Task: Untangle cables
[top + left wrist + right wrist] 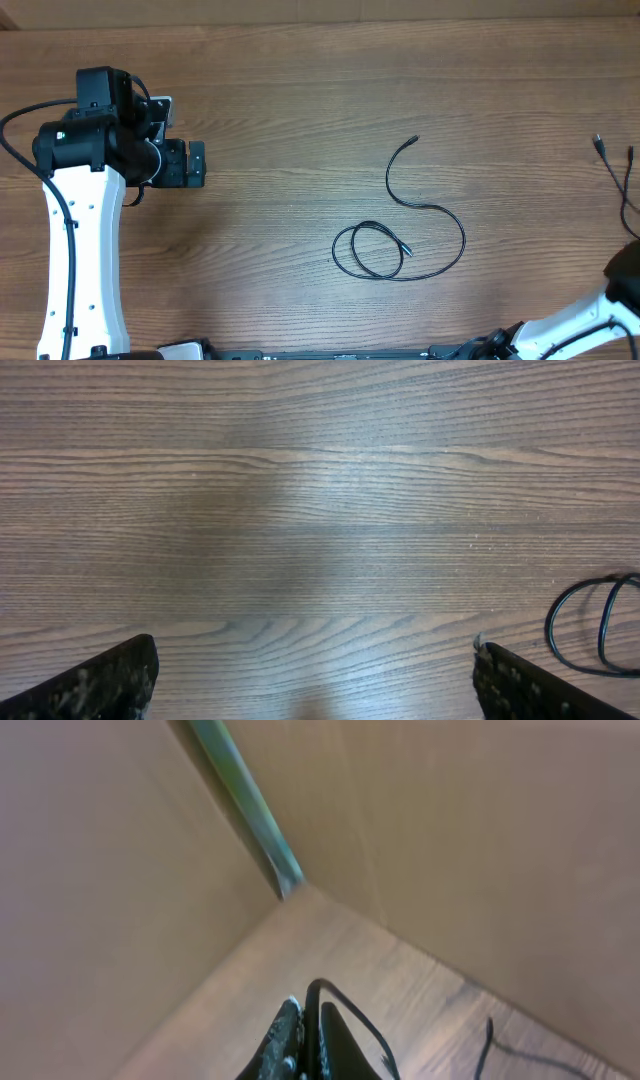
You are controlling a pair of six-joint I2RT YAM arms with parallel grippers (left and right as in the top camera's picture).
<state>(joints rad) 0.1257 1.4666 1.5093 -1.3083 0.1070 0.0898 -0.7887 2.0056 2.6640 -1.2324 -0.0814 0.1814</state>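
One black cable (440, 208) lies in loose loops mid-counter (300, 80), nearer the front edge. A second cable (345, 1005) is clamped between my right fingers (288, 1045) at the right edge. My left fingers (110, 680) stand wide apart above the counter's left side.

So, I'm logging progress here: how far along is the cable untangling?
Looks done: the centre cable lies apart from the right-edge cable. In hand: the right gripper is shut on a thin black cable, seemingly that right-edge one. Left to do: the centre cable has a loop coiled at one end, and the open left gripper hovers over bare table, away from it.
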